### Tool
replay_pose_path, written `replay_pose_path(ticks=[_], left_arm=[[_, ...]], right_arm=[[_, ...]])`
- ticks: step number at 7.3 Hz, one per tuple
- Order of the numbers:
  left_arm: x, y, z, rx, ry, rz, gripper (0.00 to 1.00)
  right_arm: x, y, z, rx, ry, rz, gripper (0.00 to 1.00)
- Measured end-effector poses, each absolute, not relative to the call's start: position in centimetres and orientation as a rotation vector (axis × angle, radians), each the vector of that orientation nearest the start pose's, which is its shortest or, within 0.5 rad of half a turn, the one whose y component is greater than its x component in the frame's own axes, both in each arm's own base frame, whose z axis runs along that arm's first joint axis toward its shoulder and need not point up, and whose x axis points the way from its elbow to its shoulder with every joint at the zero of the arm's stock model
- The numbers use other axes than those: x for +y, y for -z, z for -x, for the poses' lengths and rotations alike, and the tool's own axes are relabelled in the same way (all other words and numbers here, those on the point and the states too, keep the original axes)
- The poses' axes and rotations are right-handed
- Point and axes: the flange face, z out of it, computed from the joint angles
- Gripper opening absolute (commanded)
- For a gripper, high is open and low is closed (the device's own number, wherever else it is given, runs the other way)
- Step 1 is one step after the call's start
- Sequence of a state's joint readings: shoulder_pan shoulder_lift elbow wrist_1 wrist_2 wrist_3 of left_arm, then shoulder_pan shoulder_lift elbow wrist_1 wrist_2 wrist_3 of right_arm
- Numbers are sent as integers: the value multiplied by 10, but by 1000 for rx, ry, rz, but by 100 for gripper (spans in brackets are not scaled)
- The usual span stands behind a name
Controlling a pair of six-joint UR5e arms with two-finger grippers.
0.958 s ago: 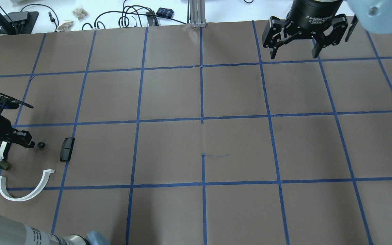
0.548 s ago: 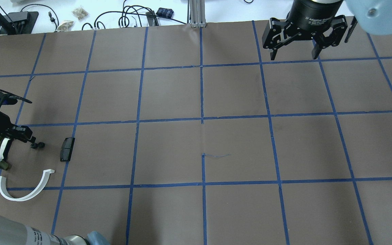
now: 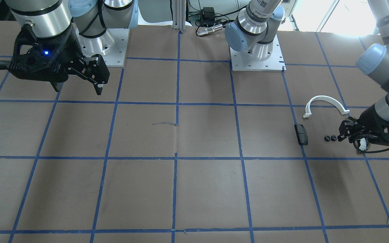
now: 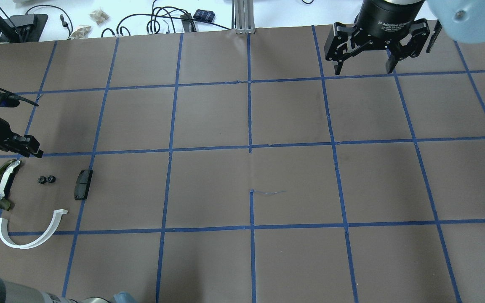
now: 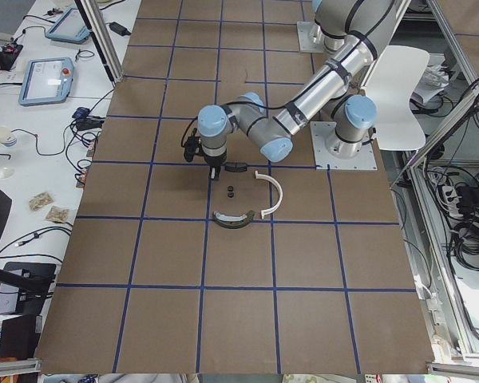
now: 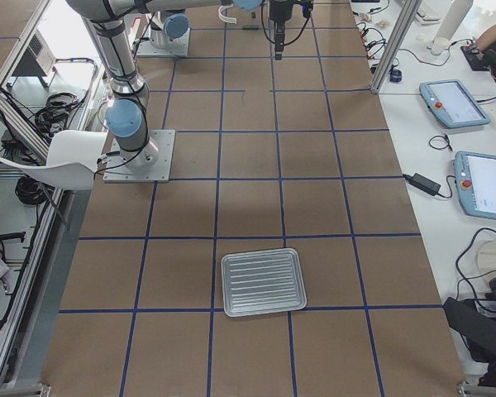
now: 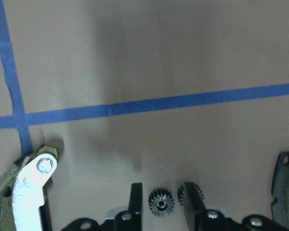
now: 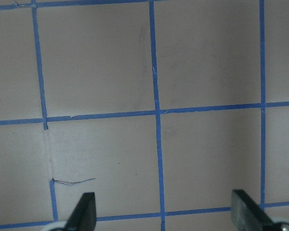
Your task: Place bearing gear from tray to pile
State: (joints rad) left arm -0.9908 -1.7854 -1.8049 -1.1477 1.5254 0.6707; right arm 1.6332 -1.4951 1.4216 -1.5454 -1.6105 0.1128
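Two small black bearing gears (image 4: 45, 179) lie side by side on the table in the pile, between the dark olive curved piece with a white strip (image 4: 1, 185) and the small black block (image 4: 83, 184). The white half-ring arc (image 4: 49, 232) lies just in front of them. My left gripper (image 4: 30, 148) is open and empty, raised just beyond the gears. In the left wrist view one gear (image 7: 160, 203) shows between the fingers, on the table below them. My right gripper (image 4: 364, 63) is open and empty at the far right. The silver tray (image 6: 263, 281) shows only in the exterior right view.
The brown table carries a blue tape grid (image 4: 250, 147). Cables and small boxes (image 4: 158, 19) lie beyond the far edge. The arm bases (image 3: 257, 57) stand at the robot's side of the table.
My left gripper has let go of a second gear beside the first one and has drawn back away from the pile. The right gripper has barely moved.
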Motion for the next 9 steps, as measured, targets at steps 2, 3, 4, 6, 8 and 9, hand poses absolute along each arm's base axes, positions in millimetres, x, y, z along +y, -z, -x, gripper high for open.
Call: replay_pose_path(ticks=[2,3,4,6,8,9], left_arm=[[-536,-396,-80,3174,-6,-19,63],[-536,-433,-19,3137,14,17,78],[-534,-459,41,3111,60,9,89],[-515,-487,127,3113,111,-90,92],[-494,-493,153,3158,84,-161,96],[-489,-495,152,3150,63,-168,97]], right_arm=[[-519,-520,-162,3175,82,-81,100],[-519,-520,-162,3175,81,-81,100],[-519,-520,-162,3175,80,-82,100],[-519,-520,-161,3175,79,-83,100],[-519,-519,-161,3175,77,-85,100],[-519,-519,-161,3176,76,-86,100]])
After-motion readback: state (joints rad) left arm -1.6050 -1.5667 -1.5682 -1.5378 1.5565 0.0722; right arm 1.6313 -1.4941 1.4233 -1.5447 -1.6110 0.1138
